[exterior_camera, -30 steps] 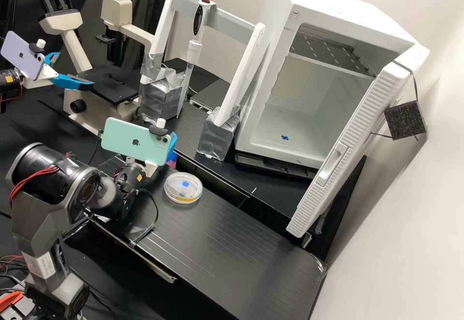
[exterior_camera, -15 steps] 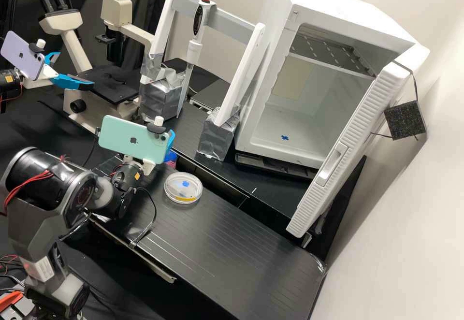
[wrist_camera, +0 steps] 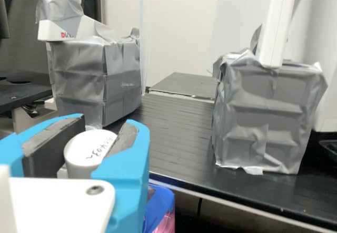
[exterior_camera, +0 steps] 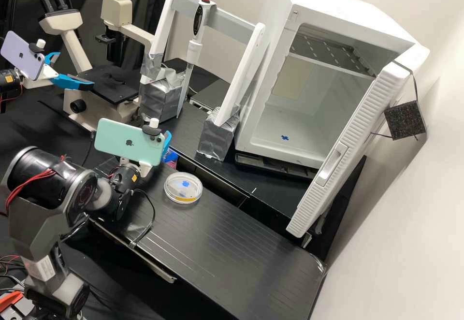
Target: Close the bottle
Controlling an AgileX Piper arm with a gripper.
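In the wrist view, the gripper (wrist_camera: pixel 108 123) is closed about a white cap (wrist_camera: pixel 80 156), one grey pad (wrist_camera: pixel 48 147) to either side, presumably because a grip on its sides would suit turning or seating it. Whether the cap sits on the bottle's neck, I cannot tell. Just beyond the fingers is a blue-and-pink object (wrist_camera: pixel 161 206); I can't say if that is the bottle. In the high view, the gripper is at the bench's (exterior_camera: pixel 208 242) far edge, behind a green phone (exterior_camera: pixel 129 142) mounted on the arm, probably there to film the work. A round clear dish (exterior_camera: pixel 183 188) lies near it on the bench. Farther back, a white frame (exterior_camera: pixel 240 76) stands with its feet in taped blocks (exterior_camera: pixel 218 136), likely as weights so it won't tip, and carries an upright pipette (exterior_camera: pixel 198 22).
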